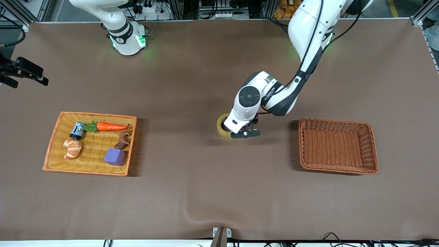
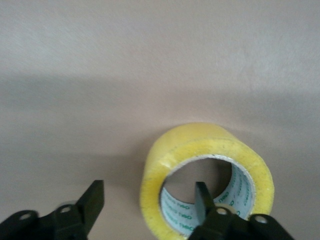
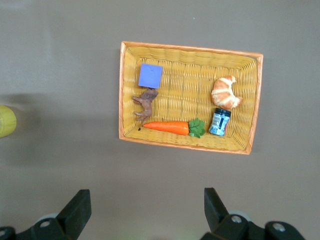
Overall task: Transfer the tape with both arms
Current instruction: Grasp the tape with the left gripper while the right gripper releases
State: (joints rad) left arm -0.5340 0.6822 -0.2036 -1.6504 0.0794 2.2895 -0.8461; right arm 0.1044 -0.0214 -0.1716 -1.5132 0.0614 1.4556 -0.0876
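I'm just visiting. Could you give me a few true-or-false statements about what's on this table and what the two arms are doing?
1. The tape lies in the brown basket. False: it sits on the table, and that basket holds nothing.
2. The left end effector is open, one finger inside the tape's core. True.
3. The yellow basket holds a carrot and a croissant. True.
4. The right end effector grips the purple cube. False: it is open, high above the table near the yellow basket.
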